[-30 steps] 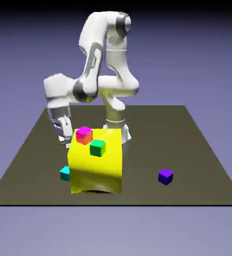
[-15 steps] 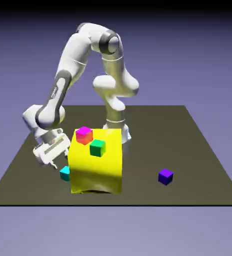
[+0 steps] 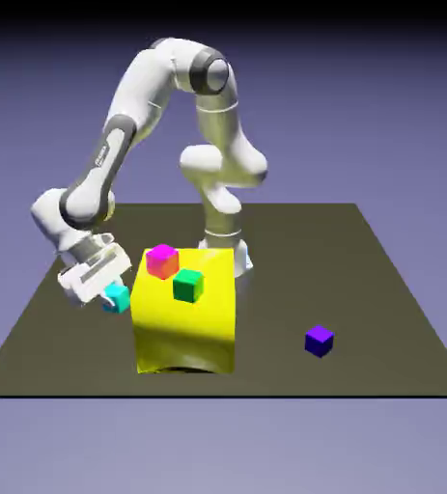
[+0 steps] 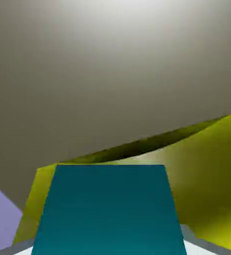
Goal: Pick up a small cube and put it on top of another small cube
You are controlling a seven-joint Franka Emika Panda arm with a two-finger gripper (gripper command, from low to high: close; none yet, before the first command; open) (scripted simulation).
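item: my gripper (image 3: pixel 109 295), tilted, off the exterior view's left side of the big yellow block (image 3: pixel 186 318). state: clenched on the teal cube (image 3: pixel 118 298), which hangs clear of the dark table (image 3: pixel 381 289), just beside the block's left wall, roughly level with its upper half.

item: teal cube, hand view (image 4: pixel 110 209). fills the lower middle of the picture, large, hiding most of my finger tips; only thin grey slivers show at the bottom corners. yellow block's surface (image 4: pixel 207 169) lies beyond and to that view's right.

item: magenta-topped orange cube (image 3: pixel 162 260), on the block's top near its left rear corner. nearest candidate base.

item: green cube (image 3: pixel 188 285), also on the block's top, just beside and toward the camera from the magenta one; apart from it.

item: purple cube (image 3: pixel 319 340), on the table, well apart to the exterior view's right.

governing relation: both block-top cubes lie above my load and toward the exterior view's right of it. judgement: the cube must rise past the block's top edge before travelling sideways over a base cube; a sideways move at this height would likely strike the yellow wall.
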